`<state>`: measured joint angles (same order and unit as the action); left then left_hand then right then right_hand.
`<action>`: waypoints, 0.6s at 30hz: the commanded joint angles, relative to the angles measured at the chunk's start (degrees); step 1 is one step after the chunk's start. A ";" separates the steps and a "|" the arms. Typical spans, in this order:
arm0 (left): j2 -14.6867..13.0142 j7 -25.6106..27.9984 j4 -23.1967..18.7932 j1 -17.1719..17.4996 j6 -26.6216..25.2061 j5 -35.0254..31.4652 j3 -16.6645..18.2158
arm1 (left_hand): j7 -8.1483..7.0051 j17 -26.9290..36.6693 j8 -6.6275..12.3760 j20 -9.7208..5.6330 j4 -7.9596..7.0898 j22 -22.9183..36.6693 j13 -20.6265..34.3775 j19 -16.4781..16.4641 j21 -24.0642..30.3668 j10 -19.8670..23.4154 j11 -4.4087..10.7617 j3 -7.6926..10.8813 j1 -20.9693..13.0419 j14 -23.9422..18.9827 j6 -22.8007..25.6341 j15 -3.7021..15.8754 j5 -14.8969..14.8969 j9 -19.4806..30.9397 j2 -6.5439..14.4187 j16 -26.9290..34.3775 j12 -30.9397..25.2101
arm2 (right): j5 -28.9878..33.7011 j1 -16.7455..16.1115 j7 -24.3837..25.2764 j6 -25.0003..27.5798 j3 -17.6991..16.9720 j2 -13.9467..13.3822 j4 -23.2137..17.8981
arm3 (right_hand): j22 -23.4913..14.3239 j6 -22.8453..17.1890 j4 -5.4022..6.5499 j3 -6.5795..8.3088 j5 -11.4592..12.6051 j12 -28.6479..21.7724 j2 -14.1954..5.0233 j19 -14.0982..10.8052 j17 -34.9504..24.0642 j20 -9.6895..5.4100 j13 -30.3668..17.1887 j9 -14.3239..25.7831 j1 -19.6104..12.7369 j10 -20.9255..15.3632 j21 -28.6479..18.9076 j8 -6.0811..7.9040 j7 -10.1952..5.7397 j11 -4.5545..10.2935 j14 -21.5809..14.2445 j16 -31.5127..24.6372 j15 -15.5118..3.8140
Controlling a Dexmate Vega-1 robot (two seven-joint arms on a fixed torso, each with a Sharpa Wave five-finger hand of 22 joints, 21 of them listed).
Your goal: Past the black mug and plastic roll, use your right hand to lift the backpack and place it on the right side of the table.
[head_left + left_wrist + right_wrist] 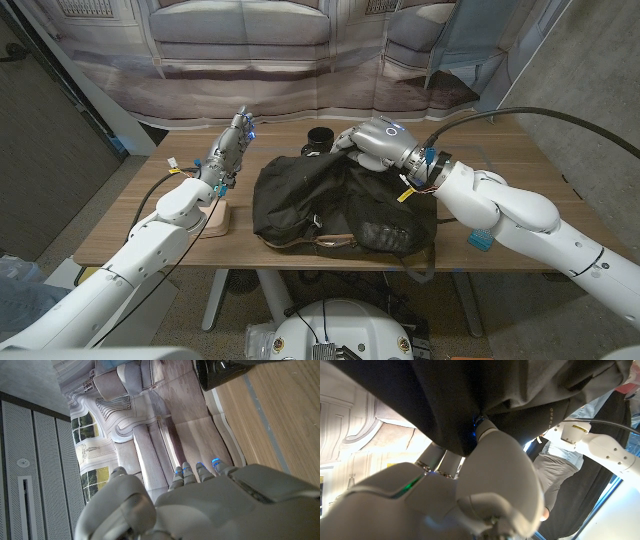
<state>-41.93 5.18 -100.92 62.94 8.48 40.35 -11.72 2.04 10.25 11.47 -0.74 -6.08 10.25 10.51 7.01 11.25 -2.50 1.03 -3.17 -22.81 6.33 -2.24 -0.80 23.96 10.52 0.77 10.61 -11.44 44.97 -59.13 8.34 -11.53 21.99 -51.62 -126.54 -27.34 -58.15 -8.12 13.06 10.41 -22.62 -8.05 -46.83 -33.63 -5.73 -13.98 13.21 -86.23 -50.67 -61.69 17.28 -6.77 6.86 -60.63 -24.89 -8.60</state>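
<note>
The black backpack [320,200] lies slumped across the middle of the wooden table [130,225]. My right hand [375,142] is at its far top edge, fingers curled into the fabric. In the right wrist view my right hand [490,475] has its fingertips buried in the backpack's [470,400] dark cloth. The black mug [318,137] stands just behind the bag, close to that hand. My left hand [228,150] is raised over the table's left part, fingers straight and pointing forward, holding nothing. The left wrist view has my left hand [200,505] and the mug [225,372].
A small wooden block [215,218] lies under my left forearm. A teal tag [476,238] lies by my right forearm near the front edge. Bare wood [500,150] lies right of the bag. A person [560,465] stands beyond my right arm.
</note>
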 commanded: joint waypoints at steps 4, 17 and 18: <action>0.08 -0.11 0.13 0.30 0.39 0.23 0.28 | 0.23 0.24 -0.22 0.06 -0.04 0.12 0.12 0.28 0.18 -0.28 -0.11 -0.36 -0.21 0.34 -0.15 -0.07 0.40 0.20 0.55 0.10 -0.05 | -2.80 0.73 -1.44 1.26 -1.88 0.73 -0.67 | -0.05 -0.45 0.07 0.64 0.37 0.18 -0.52 -0.67 -0.35 -7.56 -0.40 0.26 0.22 -0.65 -0.49 -0.40 0.08 0.01 -2.19 -0.19 -4.25; -0.11 -0.28 0.14 0.74 0.69 0.45 0.76 | 0.27 0.24 -0.19 -0.02 -0.05 0.12 0.12 0.25 0.21 -0.30 -0.10 -0.56 -0.27 0.34 -0.09 -0.08 0.39 0.20 0.62 0.10 -0.05 | -3.59 1.81 -2.47 2.82 -2.13 1.45 -1.03 | 0.22 -0.53 0.16 0.84 0.38 0.32 -0.58 -0.56 -0.58 -7.56 -0.50 0.37 0.54 -0.93 -0.67 -0.54 0.00 -0.09 -2.52 -0.19 -4.23; -0.18 -0.32 0.12 0.78 0.72 0.41 0.81 | 0.25 0.24 -0.19 -0.01 -0.05 0.12 0.12 0.24 0.21 -0.32 -0.13 -0.57 -0.27 0.35 -0.09 -0.07 0.39 0.20 0.63 0.10 -0.04 | -3.75 1.84 -2.47 2.91 -2.22 1.49 -1.06 | 0.22 -0.51 0.16 0.84 0.37 0.32 -0.56 -0.57 -0.59 -7.56 -0.50 0.38 0.56 -0.95 -0.68 -0.55 -0.03 -0.09 -2.52 -0.18 -4.23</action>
<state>-41.96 5.06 -100.85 63.40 8.85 40.64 -11.22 2.04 10.25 11.47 -0.74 -5.84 10.25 10.51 7.01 11.25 -2.50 1.03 -3.40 -23.04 6.33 -2.24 -0.80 23.96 10.52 1.00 10.61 -11.44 42.23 -58.01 6.60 -9.78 20.31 -50.67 -127.26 -27.08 -58.15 -8.05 13.47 10.39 -22.61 -8.38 -47.04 -34.10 -5.52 -14.26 13.47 -85.88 -51.09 -62.13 16.90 -6.76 6.86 -60.73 -24.89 -8.50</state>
